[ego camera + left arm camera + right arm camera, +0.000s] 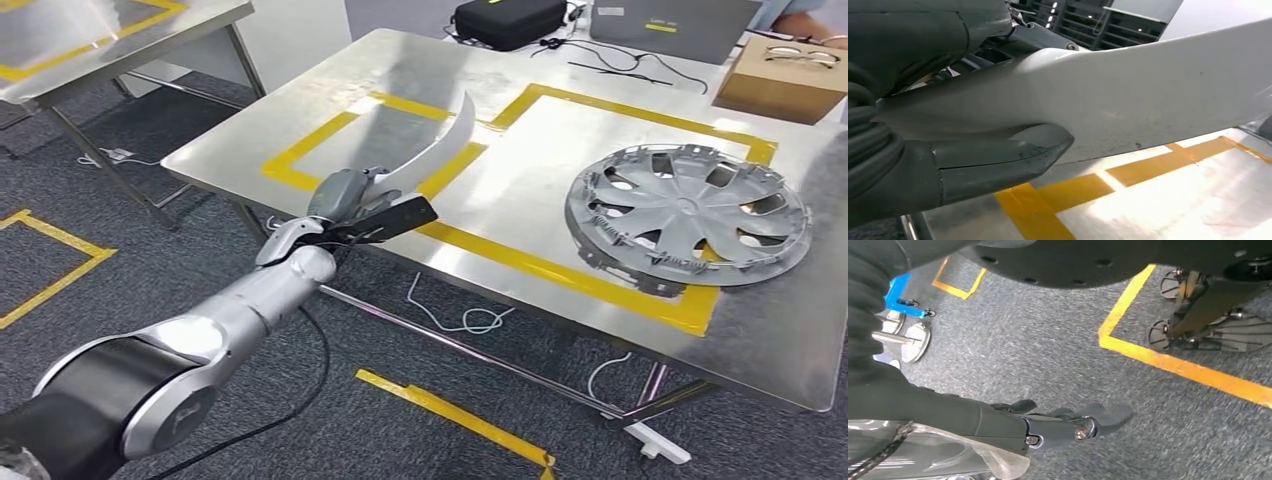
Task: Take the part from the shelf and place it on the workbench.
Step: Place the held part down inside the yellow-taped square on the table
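Left robot hand (352, 205), centre-left of head view, grips white curved part (440, 150) at its lower end; thumb (1003, 162) pressed under part in left wrist view. Part already off shelf, held tilted above near edge of steel surface (300, 130), over yellow tape frame (310, 150); whether tip touches, cannot tell. Judged: pickup done, set-down and release left. Hubcap (688, 215) lies right of centre. Right robot hand (1068, 425) hangs over carpet, fingers loosely extended, holding nothing.
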You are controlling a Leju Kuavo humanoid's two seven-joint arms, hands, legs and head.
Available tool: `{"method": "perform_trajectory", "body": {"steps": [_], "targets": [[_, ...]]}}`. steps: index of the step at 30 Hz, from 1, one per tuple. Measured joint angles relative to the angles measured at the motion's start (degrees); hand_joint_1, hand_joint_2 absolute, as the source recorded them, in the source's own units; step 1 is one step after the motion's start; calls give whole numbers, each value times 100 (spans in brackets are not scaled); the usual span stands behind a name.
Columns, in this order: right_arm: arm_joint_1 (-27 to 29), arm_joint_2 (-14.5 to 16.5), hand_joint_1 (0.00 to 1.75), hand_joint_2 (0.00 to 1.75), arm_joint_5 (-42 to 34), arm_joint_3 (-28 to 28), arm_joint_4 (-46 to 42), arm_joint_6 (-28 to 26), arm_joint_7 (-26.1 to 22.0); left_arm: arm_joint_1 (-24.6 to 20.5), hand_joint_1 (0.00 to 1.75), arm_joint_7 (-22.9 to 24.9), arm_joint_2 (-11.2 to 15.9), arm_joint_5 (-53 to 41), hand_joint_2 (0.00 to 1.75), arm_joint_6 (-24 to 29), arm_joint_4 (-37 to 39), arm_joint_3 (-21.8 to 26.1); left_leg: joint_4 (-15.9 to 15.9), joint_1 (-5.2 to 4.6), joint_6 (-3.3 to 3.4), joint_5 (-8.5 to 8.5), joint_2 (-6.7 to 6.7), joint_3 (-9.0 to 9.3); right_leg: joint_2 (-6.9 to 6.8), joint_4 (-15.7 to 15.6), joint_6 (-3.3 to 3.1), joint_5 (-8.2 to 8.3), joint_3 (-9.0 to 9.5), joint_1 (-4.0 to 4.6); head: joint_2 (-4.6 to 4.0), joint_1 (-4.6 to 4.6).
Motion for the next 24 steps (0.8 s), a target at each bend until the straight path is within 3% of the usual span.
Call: {"method": "perform_trajectory", "body": {"steps": [3,5,6,8,10,13,15,19,20,21,23,24], "targets": [[-3,3,0,175,15,-19,0,7,13,32,175,-14,3,10,175,-16,0,0,1009,28,-81,-445,7,-465,-6,-12,-64,-22,48,-10,-1,-20],[1,3,0,175,21,-24,0,4,16,91,175,-19,8,16,175,-24,0,0,1395,42,-96,-493,7,-674,-2,-11,-77,-37,70,-9,-1,-20],[4,3,0,175,24,-26,0,2,16,112,175,-22,11,17,175,-24,-1,0,1284,46,-89,-363,8,-637,3,-11,-76,-44,83,-9,-1,-20],[8,6,0,175,31,-28,0,-4,18,127,175,-30,16,11,175,-23,-7,0,590,43,-44,38,8,-329,11,-10,-61,-63,112,-9,-1,-20],[7,14,0,175,37,-30,1,-8,17,129,175,-42,19,-2,175,-22,-14,-2,-27,22,5,222,10,-34,14,-2,-17,-88,116,10,-1,-16],[6,17,0,175,41,-32,0,-8,16,156,175,-55,20,-10,175,-21,-22,-7,-212,6,72,184,6,57,3,-9,74,-115,102,14,-1,-15],[6,16,0,175,43,-36,0,-3,14,157,175,-57,17,-11,175,-21,-39,-7,-262,25,135,192,5,97,-5,140,129,-224,21,6,0,2],[9,16,0,175,55,-44,0,24,13,169,175,-64,-5,-6,175,-54,-61,-13,-279,27,205,164,5,136,-8,1402,182,-691,-684,-6,-1,27],[14,15,0,175,58,-45,0,30,15,183,175,-67,-7,-3,175,-72,-61,-14,-278,26,208,147,4,149,-9,1546,193,-660,-806,-8,-1,27],[20,15,0,175,61,-48,0,33,16,195,175,-72,-9,3,175,-88,-61,-15,-276,28,203,127,1,170,-11,1470,199,-522,-820,-10,-1,28],[27,14,0,175,62,-56,0,34,18,209,175,-85,-10,15,175,-102,-62,-15,-270,36,172,67,-3,241,-22,801,203,-77,-563,-19,-1,30],[25,14,0,175,62,-61,1,34,18,208,175,-89,-9,19,175,-104,-63,-15,-260,28,145,34,-6,268,-28,447,198,69,-381,-16,-1,35]]}}
